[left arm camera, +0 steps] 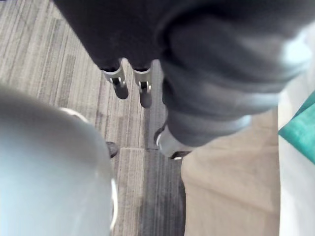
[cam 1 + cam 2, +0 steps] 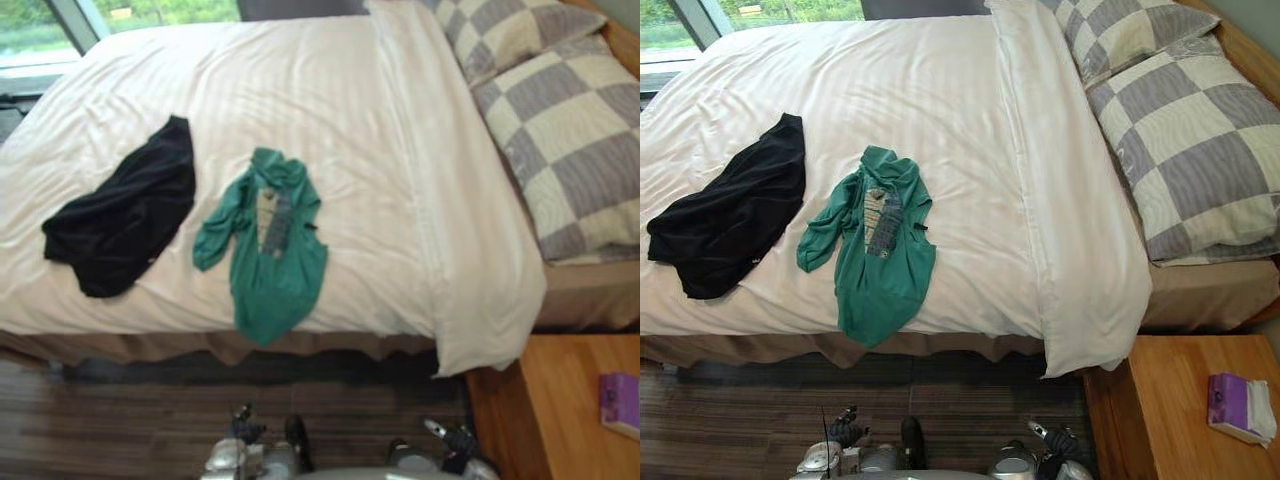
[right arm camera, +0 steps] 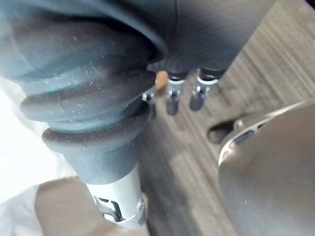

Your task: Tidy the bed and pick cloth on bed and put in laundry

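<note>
Two cloths on the bed, both our hands empty.
We see the green top (image 2: 268, 250) lying on the white bed (image 2: 320, 90) at its near edge, with the black cloth (image 2: 125, 210) beside it on our left, apart. Our left hand (image 1: 118, 84) and right hand (image 3: 173, 98) hang over the floor, fingers relaxed and holding nothing.

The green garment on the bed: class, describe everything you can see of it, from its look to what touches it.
The green garment looks like a soft teal top, loosely spread rather than folded, its neck end toward the far side and one sleeve flung out to the robot's left. A grey patterned patch runs down its chest. It lies on the white duvet, its hem reaching the bed's near edge. It touches only the duvet; the black garment lies apart on its left.
</note>
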Controlling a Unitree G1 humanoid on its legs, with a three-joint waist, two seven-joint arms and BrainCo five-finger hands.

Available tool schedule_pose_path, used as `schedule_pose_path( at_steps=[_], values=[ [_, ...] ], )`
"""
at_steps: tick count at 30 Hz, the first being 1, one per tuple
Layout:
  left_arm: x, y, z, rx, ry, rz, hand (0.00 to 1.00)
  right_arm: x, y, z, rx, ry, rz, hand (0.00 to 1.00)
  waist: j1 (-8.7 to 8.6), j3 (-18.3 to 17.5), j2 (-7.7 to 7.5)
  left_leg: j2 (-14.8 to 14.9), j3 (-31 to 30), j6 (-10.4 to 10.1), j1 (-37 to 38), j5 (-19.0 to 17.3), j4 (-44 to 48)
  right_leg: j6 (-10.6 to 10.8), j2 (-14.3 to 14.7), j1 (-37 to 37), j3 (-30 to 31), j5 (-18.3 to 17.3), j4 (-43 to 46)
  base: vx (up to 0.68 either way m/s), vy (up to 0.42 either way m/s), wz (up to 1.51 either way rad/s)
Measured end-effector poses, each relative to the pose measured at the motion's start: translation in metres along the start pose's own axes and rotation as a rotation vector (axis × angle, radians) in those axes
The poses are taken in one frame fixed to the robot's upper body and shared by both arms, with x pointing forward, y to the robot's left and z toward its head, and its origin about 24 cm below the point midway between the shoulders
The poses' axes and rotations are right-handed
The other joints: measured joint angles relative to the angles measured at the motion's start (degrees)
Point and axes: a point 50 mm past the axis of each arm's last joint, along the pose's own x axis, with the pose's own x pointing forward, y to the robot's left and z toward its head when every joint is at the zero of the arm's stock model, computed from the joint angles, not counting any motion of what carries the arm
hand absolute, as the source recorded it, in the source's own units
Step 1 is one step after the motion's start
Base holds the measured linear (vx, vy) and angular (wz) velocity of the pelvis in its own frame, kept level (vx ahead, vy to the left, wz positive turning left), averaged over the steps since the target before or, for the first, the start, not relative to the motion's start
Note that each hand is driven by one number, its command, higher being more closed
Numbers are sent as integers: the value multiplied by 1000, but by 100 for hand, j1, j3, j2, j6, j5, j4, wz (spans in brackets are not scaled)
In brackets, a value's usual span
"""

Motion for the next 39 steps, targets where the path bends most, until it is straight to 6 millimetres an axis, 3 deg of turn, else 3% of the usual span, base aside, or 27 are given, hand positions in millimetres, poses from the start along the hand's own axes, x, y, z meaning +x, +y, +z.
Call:
schedule_pose_path(
  at_steps=[2,3,5,6,8,9,10,11,12,13,14,15,16,17,18,19,20,21,22,23,25,29,32,34,35,37,39],
  values=[
    [2,-1,6,8,-16,7,0,-1,-7,-7,-11,33,-25,0,52,37,-72,133,-25,-102,-214,-208,752,14,-195,173,10,-1,22,59,124,-1],
    [2,-1,6,8,-16,10,0,-1,-7,-6,-10,29,-28,0,62,27,-36,261,19,-20,-221,-392,900,37,-185,175,26,-16,25,54,156,-45],
    [1,0,3,10,-7,15,0,0,-10,-1,-28,11,-35,0,28,25,15,943,-198,-122,-235,-781,1160,203,-276,107,228,-74,122,75,237,-45],
    [3,-1,9,14,-24,14,0,0,-12,0,-41,9,-43,0,4,29,-27,1294,-727,-160,-291,-764,776,374,-462,-90,330,-148,350,95,479,-14],
    [4,-5,17,60,-48,-5,0,0,-16,-1,-68,12,-59,0,-7,22,-20,1634,-1919,-285,-292,-672,-28,797,-796,-459,482,-313,763,108,621,0],
    [4,-9,17,80,-50,-19,0,0,-18,1,-101,7,-61,0,-13,-3,54,1642,-2127,-283,-214,-642,-139,811,-902,-512,528,-362,796,143,656,4],
    [6,1,24,111,-73,-2,0,-1,-11,-7,-113,32,-44,0,4,44,-229,1344,-2006,-1148,-349,-741,211,790,-1269,-417,655,-334,701,133,557,4],
    [8,7,32,130,-92,14,0,-3,-1,-15,-116,54,-17,0,30,31,-360,1135,-1948,-1126,-437,-843,404,797,-1384,-394,702,-220,606,198,719,13],
    [9,21,41,168,-115,58,0,-3,6,-18,-138,57,7,0,35,-60,-467,1020,-2031,-1171,-775,-1144,1053,798,-1357,-388,670,277,522,131,549,-12],
    [10,24,42,188,-122,67,0,-2,7,-14,-167,44,10,0,79,-65,-468,983,-1972,-1154,-875,-1376,1409,785,-1408,-437,782,699,463,130,679,-39],
    [10,24,43,219,-128,66,0,-1,11,-9,-203,25,18,0,170,-87,-511,916,-1712,-1025,-881,-1530,1594,712,-1552,-633,858,1308,473,44,534,-61],
    [10,23,43,227,-129,61,0,-1,14,-5,-217,11,25,0,194,-94,-511,894,-1568,-943,-863,-1570,1593,364,-1604,-799,756,1651,466,55,618,-91],
    [9,16,40,232,-126,42,0,2,20,8,-239,-20,44,0,236,-109,-376,911,-1241,-711,-780,-1498,1399,-620,-1625,-1183,208,2127,642,45,527,-80],
    [9,13,39,236,-124,32,0,3,25,16,-271,-47,59,0,193,-72,-314,854,-1079,-546,-577,-1317,1053,-520,-1441,-1381,-156,1513,1266,54,513,-70],
    [9,12,38,242,-119,28,0,3,30,16,-295,-51,75,0,184,-72,-322,750,-983,-438,-287,-1083,576,-163,-1068,-1409,-237,919,1649,54,324,-19],
    [9,12,37,246,-117,25,0,3,32,16,-302,-52,82,0,174,-72,-321,682,-927,-377,-143,-941,287,-99,-826,-1392,-251,656,1789,56,208,-2],
    [8,8,36,243,-117,16,0,2,35,16,-327,-61,94,0,176,-56,-278,505,-827,-274,201,-622,-363,-143,-320,-1320,-250,35,1905,54,150,16],
    [8,3,35,234,-115,5,0,2,36,18,-341,-77,98,0,136,-42,-183,330,-832,-199,395,-311,-883,-77,249,-1258,-112,-362,1748,45,146,23],
    [8,1,37,229,-119,1,0,2,37,20,-344,-89,99,0,125,-40,-201,254,-857,-183,433,-218,-1015,-98,433,-1183,-93,-472,1567,21,105,39],
    [9,-2,39,211,-125,-6,0,2,38,22,-352,-101,99,0,130,1,-214,80,-886,-138,490,-116,-1173,-277,564,-973,-137,-614,1161,-4,122,31],
    [7,-5,31,168,-93,-5,0,1,39,24,-325,-110,87,0,118,117,-90,-95,-986,-119,605,12,-1347,-389,516,-763,-145,-555,914,-14,120,27],
    [2,1,9,126,-32,18,0,0,42,18,-314,-94,83,0,197,121,-192,-87,-1004,-149,858,176,-1647,-443,522,-555,-209,-483,652,-49,9,11],
    [3,-3,14,65,-43,20,0,2,39,28,-299,-114,68,0,165,253,-63,-76,-983,-212,315,-11,-886,-366,461,-634,-325,-395,674,-54,54,17],
    [4,-3,15,28,-42,27,0,3,34,31,-292,-115,48,0,182,306,-17,-27,-641,-274,168,-116,-498,-295,303,-568,-326,-283,623,-27,150,-8],
    [3,-2,13,1,-35,32,0,3,32,30,-287,-111,35,0,168,320,4,106,-441,-123,150,-368,-226,-247,250,-505,-314,-210,566,-13,177,-23],
    [3,2,10,-22,-24,49,0,3,26,29,-272,-106,19,0,153,309,16,370,-442,33,68,-514,159,-137,92,-508,-260,-149,584,0,235,-18],
    [3,4,12,-40,-31,61,0,3,16,26,-278,-94,-3,0,134,295,-28,792,-631,-22,-50,-563,384,148,-254,-556,-203,-7,536,45,383,4]
  ],
)
